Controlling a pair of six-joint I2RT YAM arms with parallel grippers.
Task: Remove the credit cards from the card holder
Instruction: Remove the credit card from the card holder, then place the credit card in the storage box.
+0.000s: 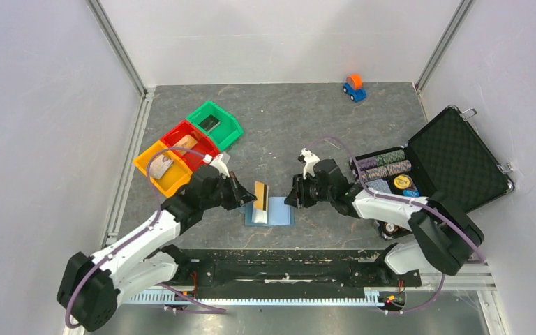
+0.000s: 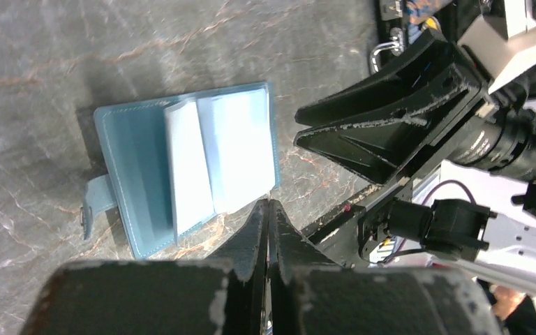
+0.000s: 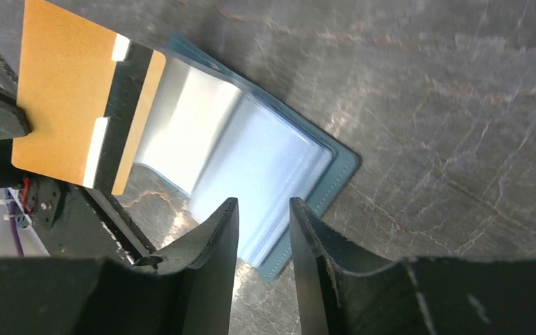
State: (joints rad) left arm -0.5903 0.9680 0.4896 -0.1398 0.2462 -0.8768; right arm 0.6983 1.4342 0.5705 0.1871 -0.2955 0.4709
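The card holder (image 1: 271,212) lies open on the table between the arms, slate blue with pale inner sleeves (image 2: 216,157). My left gripper (image 1: 241,190) is shut on a tan credit card (image 1: 259,192) and holds it on edge just above the holder's left half. In the right wrist view that card (image 3: 66,91) shows a black stripe, with the open holder (image 3: 265,160) beyond it. In the left wrist view the left jaws (image 2: 268,204) are pressed together on the card's thin edge. My right gripper (image 1: 295,192) hovers at the holder's right edge, open (image 3: 262,206) and holding nothing.
Green (image 1: 216,124), red (image 1: 190,143) and yellow (image 1: 160,167) bins sit in a row at the back left, with flat items inside. An open black foam-lined case (image 1: 453,157) with poker chips (image 1: 384,165) stands at the right. A small toy car (image 1: 354,87) sits at the far back.
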